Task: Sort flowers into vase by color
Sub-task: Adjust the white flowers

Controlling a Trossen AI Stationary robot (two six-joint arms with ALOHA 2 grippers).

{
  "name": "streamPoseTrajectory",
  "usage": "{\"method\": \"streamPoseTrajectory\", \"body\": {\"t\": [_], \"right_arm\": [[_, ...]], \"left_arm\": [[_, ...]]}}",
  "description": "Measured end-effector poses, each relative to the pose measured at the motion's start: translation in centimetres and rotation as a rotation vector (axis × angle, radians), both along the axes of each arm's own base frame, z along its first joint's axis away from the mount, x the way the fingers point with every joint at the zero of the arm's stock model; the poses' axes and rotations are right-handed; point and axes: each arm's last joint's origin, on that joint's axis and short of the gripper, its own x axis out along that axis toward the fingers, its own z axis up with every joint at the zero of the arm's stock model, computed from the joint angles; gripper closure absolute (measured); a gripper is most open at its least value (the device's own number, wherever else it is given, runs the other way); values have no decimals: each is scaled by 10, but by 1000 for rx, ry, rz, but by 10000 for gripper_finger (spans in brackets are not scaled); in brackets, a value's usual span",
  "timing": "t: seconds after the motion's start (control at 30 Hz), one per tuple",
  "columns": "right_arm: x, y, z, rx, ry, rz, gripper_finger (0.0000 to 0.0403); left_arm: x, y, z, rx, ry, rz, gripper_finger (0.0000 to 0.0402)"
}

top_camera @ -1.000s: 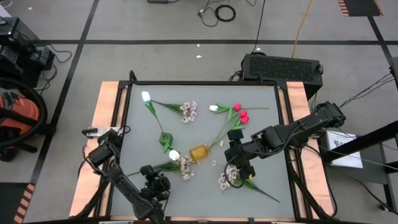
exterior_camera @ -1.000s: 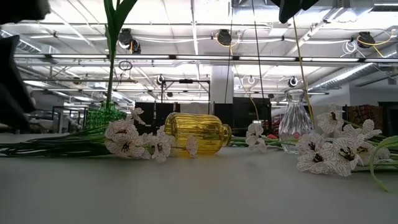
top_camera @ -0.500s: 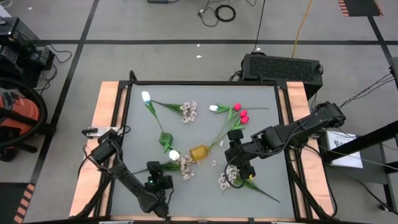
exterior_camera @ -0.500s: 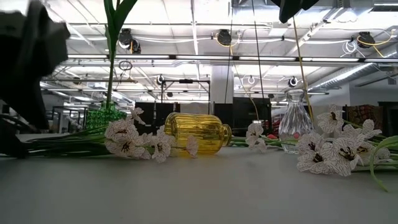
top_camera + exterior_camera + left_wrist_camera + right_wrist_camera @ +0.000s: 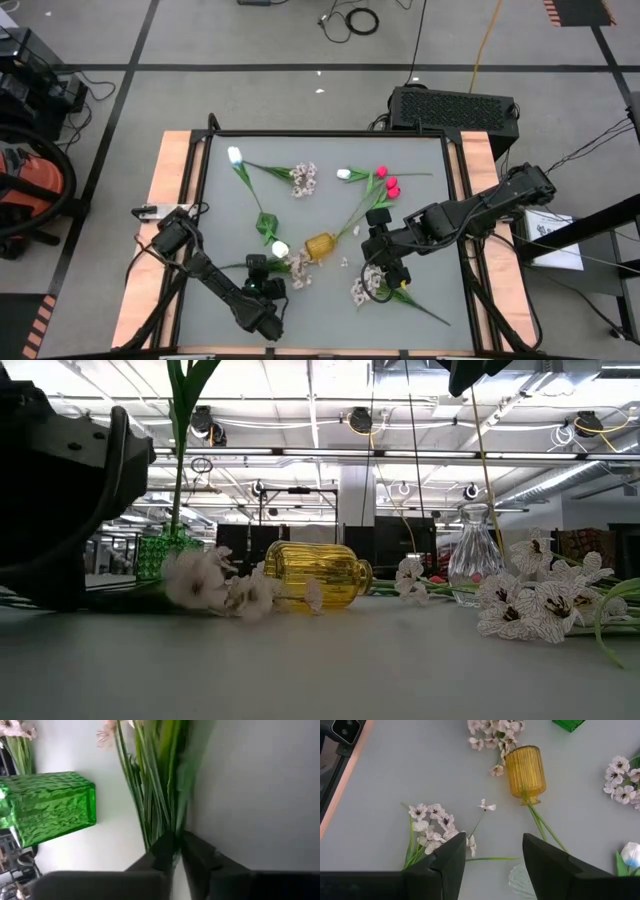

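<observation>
A: Left wrist view is showing the left gripper (image 5: 177, 851) pinching in on a bundle of green stems (image 5: 155, 785), its fingers (image 5: 162, 850) nearly pressed together around them, beside the green vase (image 5: 50, 807).

B: And from above, the left gripper (image 5: 262, 281) is sitting at the near left of the table (image 5: 420, 160), on the stem end of the blossom spray (image 5: 296, 266) lying by the white tulip (image 5: 280, 248) and the tipped yellow vase (image 5: 320, 244).

A: How is that spray likely handling?

B: Light and floppy, I'd judge. The stem probably bends, so the flower head is going to droop and swing. Gripping low on the stem, clear of the blossoms, looks right; the petals seem easy to crush or shed.

A: The right gripper (image 5: 385, 262)?

B: It is hovering with fingers (image 5: 445, 865) about half open, holding nothing, above another spray (image 5: 432, 827). The pink-red tulips (image 5: 387, 181) and a second white tulip (image 5: 235, 155) are lying farther back. The clear vase (image 5: 473, 555) is standing upright.
</observation>
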Motion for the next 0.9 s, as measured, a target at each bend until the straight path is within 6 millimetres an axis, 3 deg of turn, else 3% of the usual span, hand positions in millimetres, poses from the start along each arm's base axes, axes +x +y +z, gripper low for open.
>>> {"method": "streamPoseTrajectory", "body": {"t": [0.1,0.43,0.63,0.73,0.9], "right_arm": [[0,0,0,0,0,-1,216],[-1,3,0,4,0,3,216],[-2,6,0,19,3,-6,216],[-4,9,0,27,3,-9,216],[-5,14,0,30,-2,8,216]], "left_arm": [[6,-5,5,-31,-34,2,392],[22,-32,38,-228,-106,116,384],[22,-39,49,-267,-115,169,381],[17,-41,50,-256,-95,192,359],[9,-42,52,-238,-47,231,290]]}}
